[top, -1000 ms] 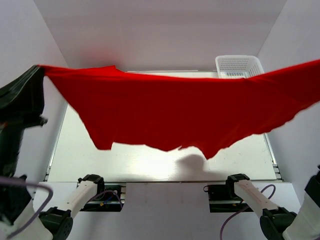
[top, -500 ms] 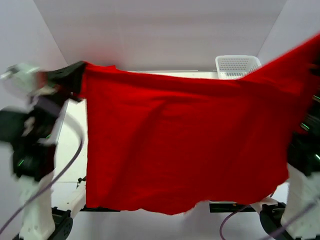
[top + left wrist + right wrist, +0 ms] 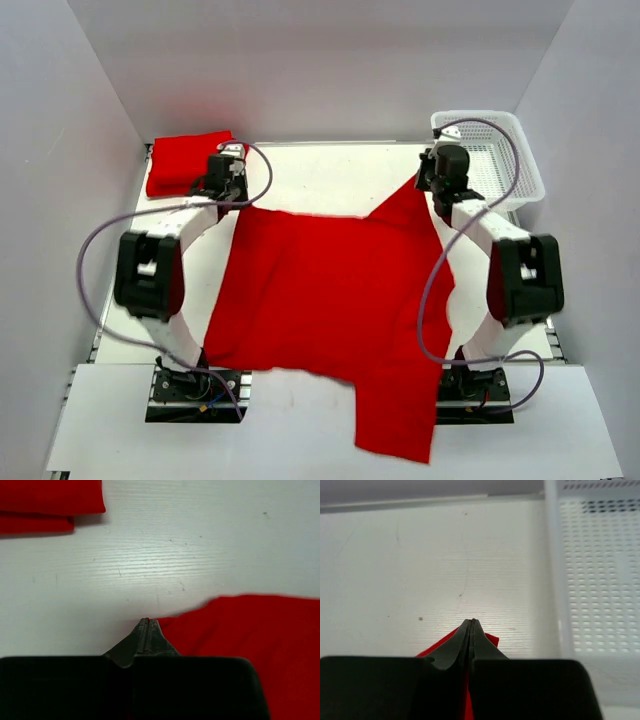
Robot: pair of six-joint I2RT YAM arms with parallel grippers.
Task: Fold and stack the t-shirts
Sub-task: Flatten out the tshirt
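A red t-shirt (image 3: 330,300) lies spread across the table, its near end hanging over the front edge. My left gripper (image 3: 232,190) is shut on its far left corner, low above the table; the cloth shows in the left wrist view (image 3: 240,625) beside the shut fingertips (image 3: 146,625). My right gripper (image 3: 440,185) is shut on the far right corner, which rises in a peak; red cloth (image 3: 490,640) shows between and under the shut fingers (image 3: 471,630). A folded red t-shirt (image 3: 185,162) lies at the back left, also in the left wrist view (image 3: 45,502).
A white mesh basket (image 3: 495,150) stands at the back right, close to my right gripper, and shows in the right wrist view (image 3: 595,570). White walls close the table on three sides.
The shirt was held high and stretched in the air. Both arms have swung forward and down, and the shirt now lies on the table with its far corners still held up.
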